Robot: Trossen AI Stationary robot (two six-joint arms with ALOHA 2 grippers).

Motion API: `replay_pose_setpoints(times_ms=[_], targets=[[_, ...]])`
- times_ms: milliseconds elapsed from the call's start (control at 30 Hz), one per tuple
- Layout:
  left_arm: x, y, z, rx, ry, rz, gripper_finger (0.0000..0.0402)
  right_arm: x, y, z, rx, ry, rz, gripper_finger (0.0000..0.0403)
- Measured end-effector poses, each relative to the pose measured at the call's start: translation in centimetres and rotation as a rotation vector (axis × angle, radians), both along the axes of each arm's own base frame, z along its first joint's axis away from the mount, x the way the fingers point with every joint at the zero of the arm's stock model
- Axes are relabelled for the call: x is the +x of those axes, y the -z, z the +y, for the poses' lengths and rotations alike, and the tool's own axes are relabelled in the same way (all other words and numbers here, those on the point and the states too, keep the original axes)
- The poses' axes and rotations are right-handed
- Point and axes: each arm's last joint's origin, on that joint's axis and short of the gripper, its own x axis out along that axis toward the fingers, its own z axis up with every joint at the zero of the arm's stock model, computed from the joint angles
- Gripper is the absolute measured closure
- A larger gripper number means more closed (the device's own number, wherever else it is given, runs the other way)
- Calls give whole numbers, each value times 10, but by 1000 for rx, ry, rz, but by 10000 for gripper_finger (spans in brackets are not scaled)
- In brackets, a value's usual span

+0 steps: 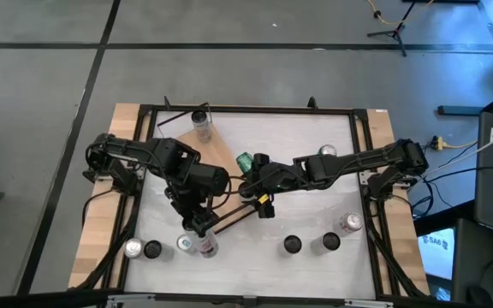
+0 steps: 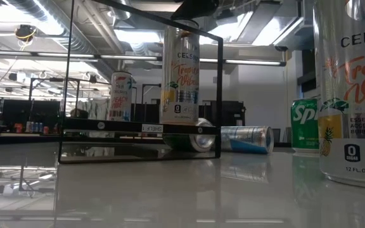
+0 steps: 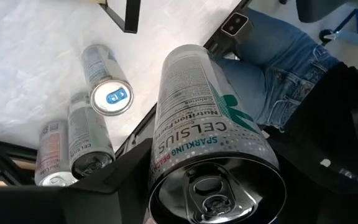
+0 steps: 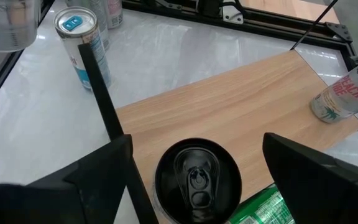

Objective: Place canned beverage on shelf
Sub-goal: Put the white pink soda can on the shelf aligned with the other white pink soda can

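Left tool (image 1: pixel 200 233) clamped round Celsius can (image 3: pixel 213 149) above tabletop (image 1: pixel 315 197); right tool (image 4: pixel 194 163) spread open over black-topped can (image 4: pixel 197 177) on shelf (image 4: pixel 241 118).

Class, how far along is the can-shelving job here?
Done: two cans stand on the shelf. In hand: left tool grips a Celsius can; right tool sits open around a black-topped can. Remaining: loose cans on the table.
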Motion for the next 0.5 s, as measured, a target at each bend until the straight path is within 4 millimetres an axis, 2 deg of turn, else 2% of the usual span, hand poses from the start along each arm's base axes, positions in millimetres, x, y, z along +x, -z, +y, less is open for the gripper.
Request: replay_pose_setpoints(times_ms=[267, 500], targets=[[1, 1, 1, 60, 5, -30, 158, 0, 0, 0, 0, 0, 0, 49], [-2, 1, -7, 57, 18, -23, 158, 0, 0, 0, 0, 0, 0, 49]])
